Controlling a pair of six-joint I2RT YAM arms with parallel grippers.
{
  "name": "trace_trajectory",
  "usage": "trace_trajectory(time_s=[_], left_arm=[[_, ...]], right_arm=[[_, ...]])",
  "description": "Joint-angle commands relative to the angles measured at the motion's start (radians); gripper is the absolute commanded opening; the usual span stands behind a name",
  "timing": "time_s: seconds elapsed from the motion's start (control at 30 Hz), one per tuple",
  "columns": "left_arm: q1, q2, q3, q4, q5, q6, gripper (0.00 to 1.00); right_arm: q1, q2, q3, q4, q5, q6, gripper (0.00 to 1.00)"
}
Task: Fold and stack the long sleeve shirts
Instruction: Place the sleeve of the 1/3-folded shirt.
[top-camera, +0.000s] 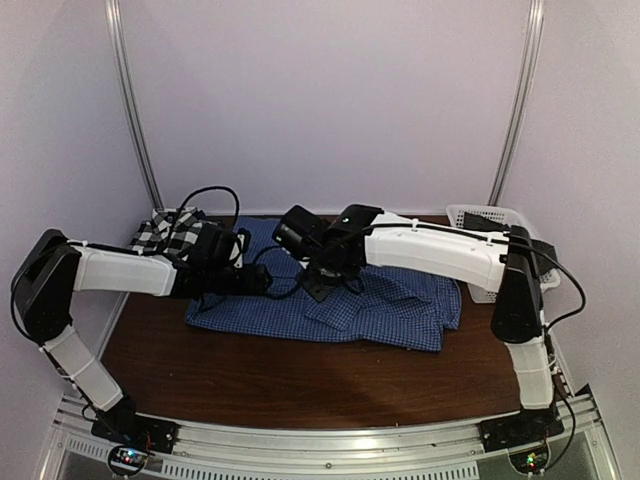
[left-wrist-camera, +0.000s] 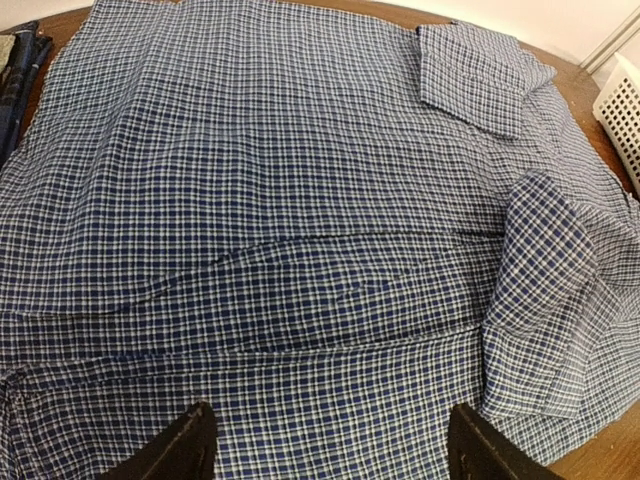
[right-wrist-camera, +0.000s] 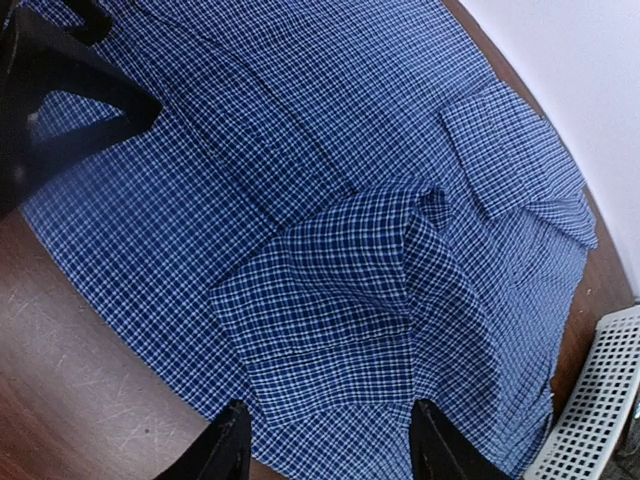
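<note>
Blue check shirt (top-camera: 330, 305) lies spread flat mid-table (top-camera: 250, 385), one sleeve (right-wrist-camera: 340, 280) already folded across it, while the left arm (top-camera: 120, 270) and right arm (top-camera: 440, 255) hover above, jaws wide and empty, likely lining up the next fold.

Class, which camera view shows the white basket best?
Top external: the white basket shows its rim and place beside the blue shirt, partly behind the right arm. Both wrist views catch only a lattice corner.

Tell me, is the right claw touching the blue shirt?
No. The right wrist view shows the open right gripper over the blue shirt, not in contact.
</note>
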Motion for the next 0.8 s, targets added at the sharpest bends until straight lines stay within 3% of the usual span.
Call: trace_trajectory(time_s=[0.0,0.17,0.3,0.57,0.77], left_arm=[[0.001,-0.066,-0.044,0.079,0.044,-0.020,0.81],[-0.002,-0.087,-0.116,0.198,0.221,-0.052,0.82],[-0.011,-0.096,-0.148,0.237,0.253,-0.057,0.82],[-0.016,-0.105,-0.172,0.263,0.274,-0.064,0.82],[-0.018,-0.111,-0.187,0.279,0.285,-0.064,0.82]], right_arm=[[-0.052,-0.185,-0.181,0.169,-0.157,0.020,0.59],[-0.176,-0.387,-0.540,0.426,-0.348,0.084,0.65],[-0.281,-0.463,-0.750,0.622,-0.528,0.123,0.74],[-0.368,-0.383,-0.811,0.744,-0.643,0.139,0.80],[-0.390,-0.282,-0.777,0.766,-0.714,0.124,0.77]])
